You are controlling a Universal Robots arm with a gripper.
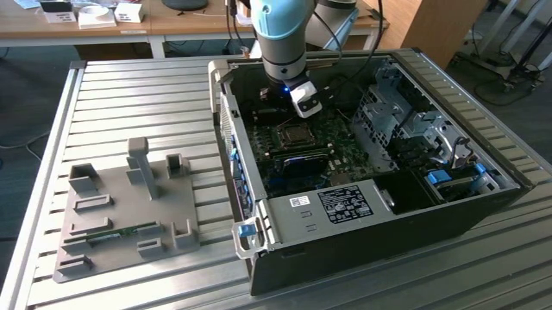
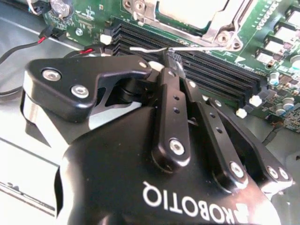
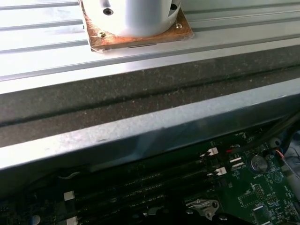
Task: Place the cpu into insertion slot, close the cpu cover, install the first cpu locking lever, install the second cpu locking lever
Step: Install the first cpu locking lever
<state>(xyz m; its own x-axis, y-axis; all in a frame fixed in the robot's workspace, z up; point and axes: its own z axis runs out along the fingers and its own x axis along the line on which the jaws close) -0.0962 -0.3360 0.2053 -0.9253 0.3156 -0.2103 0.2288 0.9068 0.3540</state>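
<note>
Reaching down into the open computer case (image 1: pixel 362 213), the gripper (image 2: pixel 172 60) has its fingers (image 2: pixel 174 101) clenched on the thin wire locking lever (image 2: pixel 154 48) next to the black memory slots (image 2: pixel 206 70). The cpu (image 2: pixel 192 10) sits in the insertion slot (image 1: pixel 293 134) on the green motherboard (image 2: pixel 276 51), with the cpu cover (image 2: pixel 220 29) down over it. A grey fixture tray (image 1: pixel 121 213) lies on the table (image 1: pixel 129 97) beside the case.
</note>
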